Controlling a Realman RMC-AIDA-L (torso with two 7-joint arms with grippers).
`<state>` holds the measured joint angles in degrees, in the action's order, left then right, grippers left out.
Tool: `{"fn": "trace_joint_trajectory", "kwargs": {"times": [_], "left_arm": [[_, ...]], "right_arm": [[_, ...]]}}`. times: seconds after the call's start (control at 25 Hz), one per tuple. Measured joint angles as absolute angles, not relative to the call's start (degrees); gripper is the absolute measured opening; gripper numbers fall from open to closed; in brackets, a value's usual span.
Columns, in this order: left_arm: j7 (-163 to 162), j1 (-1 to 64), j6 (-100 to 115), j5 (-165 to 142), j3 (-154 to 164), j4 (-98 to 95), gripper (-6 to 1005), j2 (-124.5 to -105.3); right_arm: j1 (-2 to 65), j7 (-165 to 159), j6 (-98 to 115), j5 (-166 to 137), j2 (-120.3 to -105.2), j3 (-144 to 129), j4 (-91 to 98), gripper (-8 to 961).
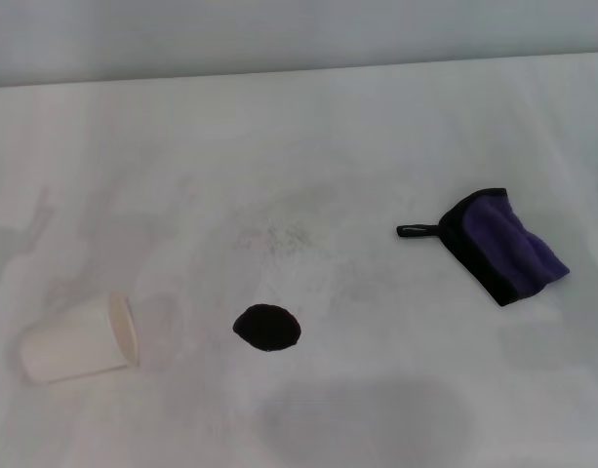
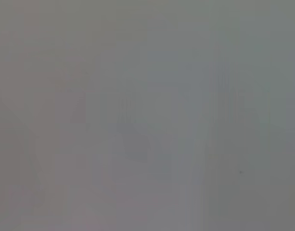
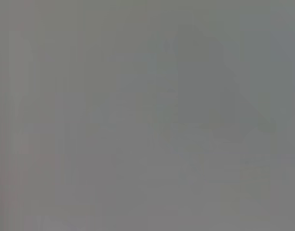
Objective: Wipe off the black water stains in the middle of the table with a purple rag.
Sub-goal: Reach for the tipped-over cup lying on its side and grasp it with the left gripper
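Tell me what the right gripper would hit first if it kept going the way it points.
That cannot be judged: neither gripper shows in any view. On the table lie the purple rag, the black water stains and a tipped paper cup.

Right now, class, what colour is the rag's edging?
Black, around the purple rag; clearest in the head view.

The place looks like a plain test or lab setup: a bare white bench with faint grey smudges against an unmarked pale wall.

Both wrist views: featureless grey blur
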<state>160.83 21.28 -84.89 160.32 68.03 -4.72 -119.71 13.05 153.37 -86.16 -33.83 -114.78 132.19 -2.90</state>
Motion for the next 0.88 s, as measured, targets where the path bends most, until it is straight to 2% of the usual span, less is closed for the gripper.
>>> {"fn": "trace_joint_trajectory", "kwargs": {"times": [0.88], "left_arm": [[161.01, 21.7, -84.2, 160.62, 67.7, -4.52, 877, -119.58]], "right_arm": [[13.26, 153.98, -86.85, -33.41, -114.87, 132.28, -3.53, 875]]}}
